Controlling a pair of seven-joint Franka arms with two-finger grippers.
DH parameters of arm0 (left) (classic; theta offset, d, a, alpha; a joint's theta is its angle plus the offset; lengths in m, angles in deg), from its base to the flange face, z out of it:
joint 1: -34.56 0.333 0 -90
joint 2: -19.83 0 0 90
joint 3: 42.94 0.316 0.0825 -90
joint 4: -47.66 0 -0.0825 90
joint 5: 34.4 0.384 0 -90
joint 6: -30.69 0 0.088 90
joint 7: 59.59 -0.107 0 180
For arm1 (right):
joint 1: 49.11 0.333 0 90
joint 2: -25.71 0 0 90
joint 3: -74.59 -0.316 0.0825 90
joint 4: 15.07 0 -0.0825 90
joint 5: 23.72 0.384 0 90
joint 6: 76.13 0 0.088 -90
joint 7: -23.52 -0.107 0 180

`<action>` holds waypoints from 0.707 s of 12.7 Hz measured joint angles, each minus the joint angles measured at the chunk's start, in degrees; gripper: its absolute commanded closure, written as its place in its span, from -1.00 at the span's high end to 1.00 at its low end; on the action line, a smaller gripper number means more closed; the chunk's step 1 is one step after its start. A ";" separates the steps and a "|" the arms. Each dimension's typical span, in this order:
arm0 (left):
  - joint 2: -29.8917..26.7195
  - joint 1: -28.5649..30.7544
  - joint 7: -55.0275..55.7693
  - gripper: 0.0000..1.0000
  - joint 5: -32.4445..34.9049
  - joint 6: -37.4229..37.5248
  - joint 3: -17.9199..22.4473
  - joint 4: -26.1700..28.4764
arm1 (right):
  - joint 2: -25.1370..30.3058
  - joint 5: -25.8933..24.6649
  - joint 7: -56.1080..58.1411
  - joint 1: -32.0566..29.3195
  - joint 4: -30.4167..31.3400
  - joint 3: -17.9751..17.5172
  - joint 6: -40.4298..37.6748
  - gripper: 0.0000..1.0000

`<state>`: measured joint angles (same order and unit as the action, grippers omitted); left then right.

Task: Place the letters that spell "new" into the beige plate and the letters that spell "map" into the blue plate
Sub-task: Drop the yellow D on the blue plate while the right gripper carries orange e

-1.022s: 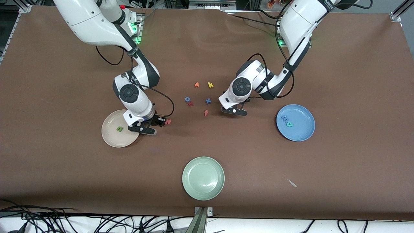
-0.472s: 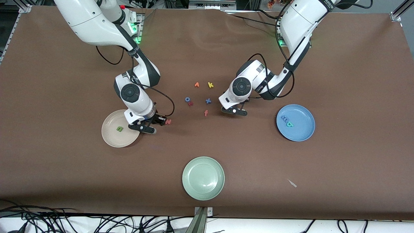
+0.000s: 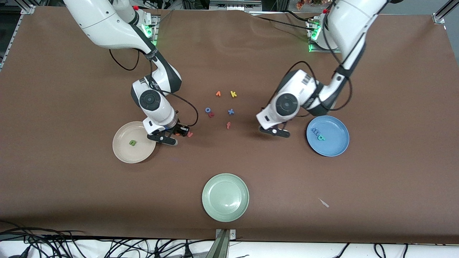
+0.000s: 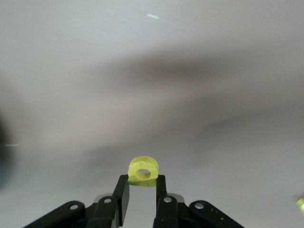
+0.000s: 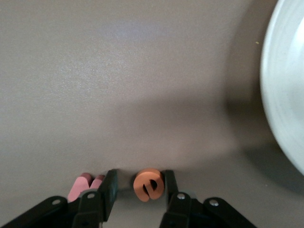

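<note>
Left gripper (image 3: 274, 131) hangs over bare table between the loose letters and the blue plate (image 3: 337, 148), its fingers pinched on the yellow p (image 4: 143, 170); the left wrist view shows the letter's ring end sticking out past the fingertips. Right gripper (image 3: 165, 139) sits low just beside the beige plate (image 3: 122, 150), on the side toward the loose letters, with the orange e (image 5: 148, 185) between its part-open fingers, not yet gripped. Red w (image 5: 84, 185) lies on the table touching the outside of one right finger.

Green n (image 3: 133, 142) lies in the beige plate. Light blue m (image 3: 316, 131) and teal a (image 3: 322, 137) lie side by side in the blue plate.

Loose cluster mid-table: orange v (image 3: 218, 94), yellow k (image 3: 233, 94), blue x (image 3: 231, 111), red f (image 3: 228, 125), plus a blue ring-shaped letter (image 3: 207, 110) touching a small red one (image 3: 211, 115).

Pale green plate (image 3: 225, 197) is nearest the front camera, well apart from both grippers.
</note>
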<state>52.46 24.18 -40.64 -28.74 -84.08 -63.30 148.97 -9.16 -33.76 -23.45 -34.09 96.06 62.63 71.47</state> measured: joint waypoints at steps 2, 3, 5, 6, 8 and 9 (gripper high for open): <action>-0.95 4.85 -8.26 -0.60 0.12 3.71 0.16 -1.04 | 0.00 -0.15 0.00 0.01 0.00 0.00 0.00 -0.05; -1.13 7.76 -13.39 -0.60 0.17 4.84 0.28 -1.09 | 0.00 -0.52 0.00 0.03 0.01 -0.01 0.00 -0.05; -1.12 14.39 -24.91 -0.60 0.17 7.51 0.44 -1.00 | 0.00 -1.30 0.00 0.06 0.02 -0.02 -0.01 -0.05; -1.12 17.36 -30.01 -0.60 0.17 8.32 0.47 -0.83 | 0.00 -1.40 0.00 0.08 0.02 -0.02 -0.01 -0.06; -0.88 21.32 -35.90 -0.48 0.26 8.85 0.57 -0.49 | 0.00 -1.50 0.00 0.08 0.02 -0.02 -0.01 -0.16; -0.48 22.12 -36.60 0.15 1.15 8.88 0.59 -0.33 | 0.02 -1.64 0.00 0.07 0.02 -0.01 -0.05 -0.22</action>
<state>51.98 46.30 -77.24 -27.58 -75.21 -62.71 148.63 -9.14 -35.40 -23.45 -34.02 96.08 62.62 71.42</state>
